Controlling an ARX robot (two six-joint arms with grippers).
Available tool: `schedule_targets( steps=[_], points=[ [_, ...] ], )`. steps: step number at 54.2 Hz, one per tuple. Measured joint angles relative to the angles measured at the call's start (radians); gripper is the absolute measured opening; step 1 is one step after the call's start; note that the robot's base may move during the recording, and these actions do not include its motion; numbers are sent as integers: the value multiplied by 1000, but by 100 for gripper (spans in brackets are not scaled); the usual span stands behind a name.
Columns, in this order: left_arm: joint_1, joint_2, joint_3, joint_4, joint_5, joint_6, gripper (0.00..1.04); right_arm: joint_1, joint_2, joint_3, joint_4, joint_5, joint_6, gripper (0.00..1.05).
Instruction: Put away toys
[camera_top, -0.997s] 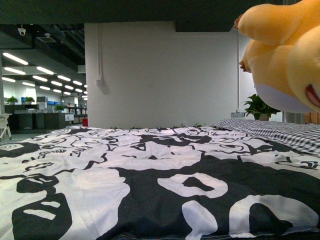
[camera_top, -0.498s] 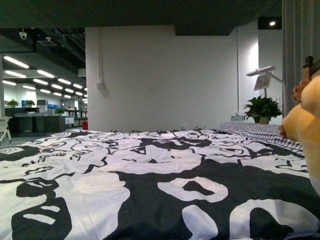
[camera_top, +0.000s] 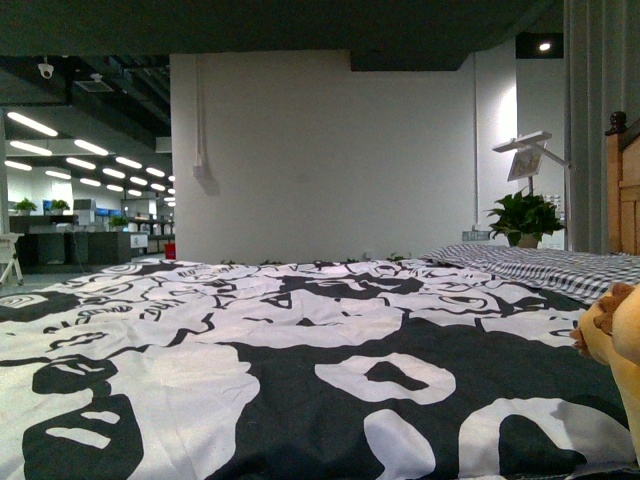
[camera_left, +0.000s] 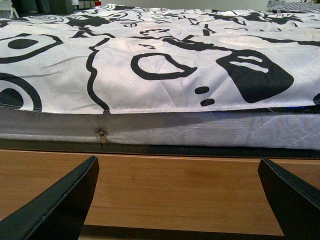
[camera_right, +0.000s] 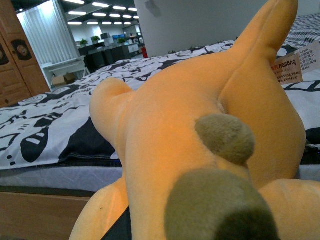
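Observation:
The orange-yellow plush toy (camera_right: 190, 140) fills the right wrist view, with brownish patches and a paper tag (camera_right: 295, 65) on it. My right gripper is shut on the plush toy and hidden under it. In the front view only an orange edge of the plush toy (camera_top: 615, 335) shows at the far right, low over the bed. My left gripper (camera_left: 180, 200) is open and empty, its two black fingers (camera_left: 55, 205) apart in front of the wooden bed frame (camera_left: 175, 185).
A black-and-white patterned bedspread (camera_top: 300, 370) covers the bed, with the white mattress (camera_left: 200, 132) under it. A checked pillow (camera_top: 540, 265), a potted plant (camera_top: 525, 215), a lamp and a wooden headboard (camera_top: 622, 190) stand at the right. A white wall is behind.
The plush toy has dropped from the upper right of the front view down to the lower right edge, low over the bedspread.

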Motion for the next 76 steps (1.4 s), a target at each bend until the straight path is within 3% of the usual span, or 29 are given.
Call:
schedule_targets(
  steps=[76],
  points=[
    [0, 0, 0, 0, 0, 0, 99, 3, -2, 0, 3, 2, -3, 19]
  ],
)
